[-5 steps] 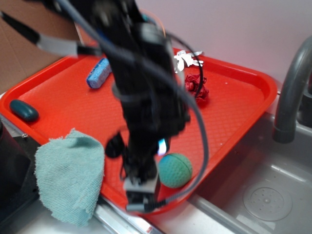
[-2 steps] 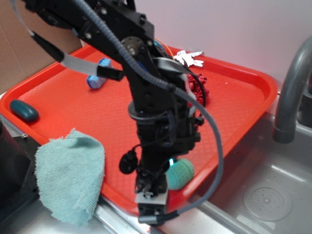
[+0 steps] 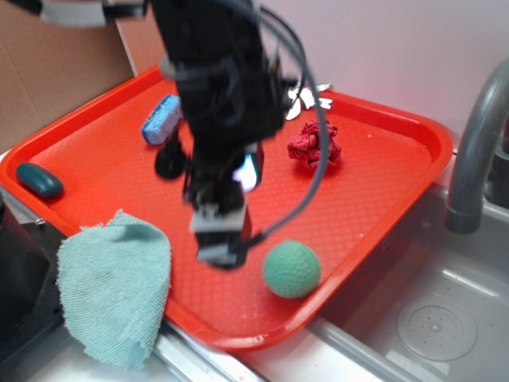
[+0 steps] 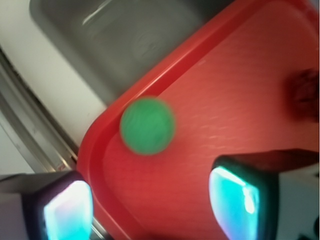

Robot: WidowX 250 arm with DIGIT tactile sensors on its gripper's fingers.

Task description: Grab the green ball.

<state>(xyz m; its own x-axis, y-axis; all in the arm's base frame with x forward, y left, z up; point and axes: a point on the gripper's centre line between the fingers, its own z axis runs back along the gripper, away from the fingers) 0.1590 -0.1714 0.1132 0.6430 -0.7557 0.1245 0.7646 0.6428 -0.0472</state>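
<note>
The green ball [image 3: 292, 270] rests on the red tray [image 3: 382, 199], near the tray edge that borders the sink [image 3: 445, 318]. The gripper [image 4: 150, 207] hangs above the tray beside the ball, fingers spread apart and empty, not touching the ball.

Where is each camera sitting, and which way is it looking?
Exterior view: sits off the robot, above the near corner of the red plastic tray, looking down across it toward the wall; the black arm and its hand show.
Wrist view: rides on the arm just behind the hand, looking down at the tray corner and the metal sink; only the two glowing fingertips show.
Shared: both see the tray, the sink and the dimpled round green ball, lying free.
</note>
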